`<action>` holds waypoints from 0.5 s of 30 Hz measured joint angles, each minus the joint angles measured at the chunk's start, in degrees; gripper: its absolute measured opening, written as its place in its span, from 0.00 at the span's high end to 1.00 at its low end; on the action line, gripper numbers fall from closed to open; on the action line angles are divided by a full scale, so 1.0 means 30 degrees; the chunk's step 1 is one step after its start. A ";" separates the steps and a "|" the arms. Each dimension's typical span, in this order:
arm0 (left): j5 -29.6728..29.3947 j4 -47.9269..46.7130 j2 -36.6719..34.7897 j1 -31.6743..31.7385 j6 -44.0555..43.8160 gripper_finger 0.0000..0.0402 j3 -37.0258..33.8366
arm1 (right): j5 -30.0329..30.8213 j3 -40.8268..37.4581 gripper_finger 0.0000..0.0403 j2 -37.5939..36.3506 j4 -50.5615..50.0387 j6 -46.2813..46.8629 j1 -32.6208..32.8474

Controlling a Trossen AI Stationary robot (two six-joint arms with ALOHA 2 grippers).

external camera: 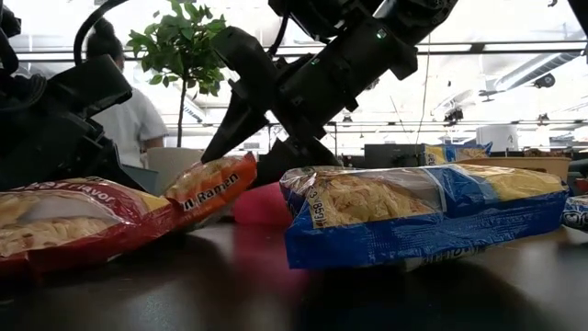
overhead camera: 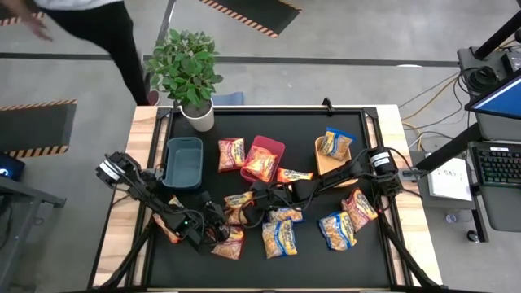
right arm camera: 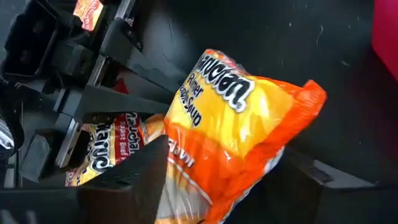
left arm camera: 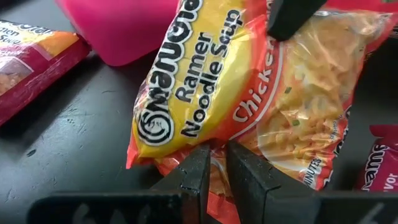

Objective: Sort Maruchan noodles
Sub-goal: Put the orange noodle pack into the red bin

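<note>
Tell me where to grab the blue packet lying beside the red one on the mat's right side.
Grip the blue packet by its thin edge on the side facing away from the red packet, coming straight down from above. It lies flat on the mat, so the fingers probably can't span it; the red one crowds its other side.

Table (overhead camera: 383, 252): black mat on a wooden top, centre of the high view
Bins: teal bin (overhead camera: 183, 162) left, red bin (overhead camera: 263, 158) middle, tan bin (overhead camera: 333, 155) right
Plant: white potted plant (overhead camera: 191, 77), upper-left corner of the mat
Loose on the mat: Maruchan noodles (overhead camera: 279, 238) scattered across the lower half
</note>
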 joint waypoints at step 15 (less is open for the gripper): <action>-0.0529 0.0190 -0.0027 -0.0135 0.0104 0.90 0.0000 | 0.0342 0.0022 0.72 -0.0052 0.0188 -0.1446 0.0015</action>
